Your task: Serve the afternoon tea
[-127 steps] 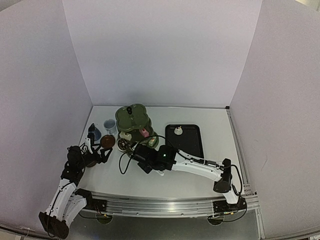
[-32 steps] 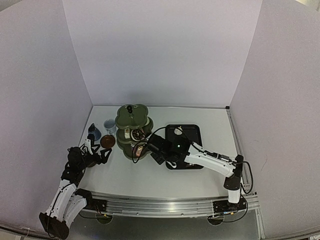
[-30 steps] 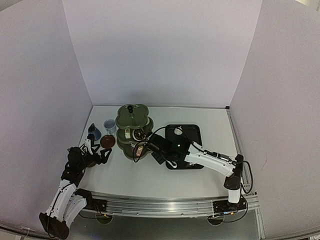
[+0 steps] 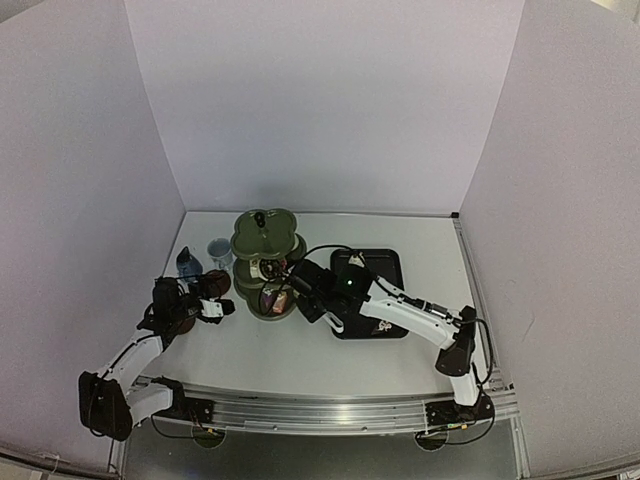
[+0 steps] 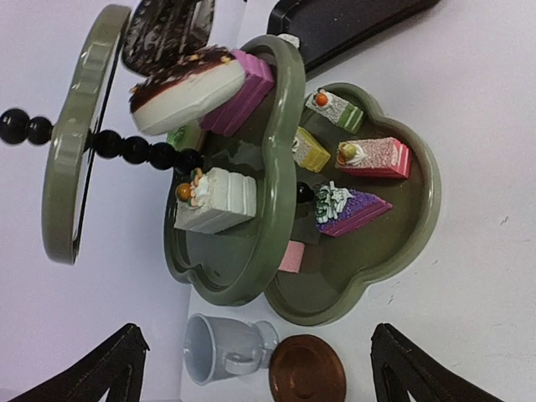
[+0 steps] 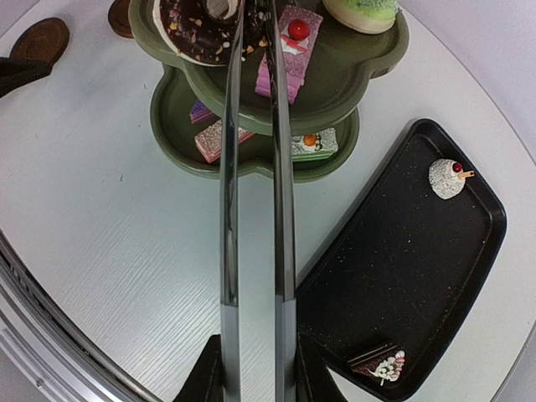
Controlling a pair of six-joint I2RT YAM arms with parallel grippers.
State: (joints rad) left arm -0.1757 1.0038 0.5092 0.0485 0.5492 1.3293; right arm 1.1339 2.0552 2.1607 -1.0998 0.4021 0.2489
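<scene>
The olive-green three-tier stand [image 4: 265, 235] holds several tiny cakes on its middle and lowest tiers. In the left wrist view the chocolate ring [image 5: 180, 88] and a white slice [image 5: 213, 201] lie on the middle tier [image 5: 285, 167], and a pink slice [image 5: 377, 157] lies on the lowest. My right gripper [image 6: 255, 360] is shut on the tongs [image 6: 230, 209], which reach over the middle tier; their tips leave the view. My left gripper [image 5: 258, 331] is open and empty, facing the pale cup [image 5: 222, 356] and a brown saucer [image 5: 307, 368]. The dark-blue cup [image 4: 186, 264] stands at far left.
The black tray [image 6: 402, 251] lies right of the stand with a white cherry-topped cake [image 6: 446, 177] and a chocolate slice [image 6: 381, 362] on it. A second brown saucer [image 6: 40, 40] lies left of the stand. White walls close in on three sides.
My left arm has swung in toward the saucer and stand. My right gripper with the tongs has shifted a little left, closer to the stand.
</scene>
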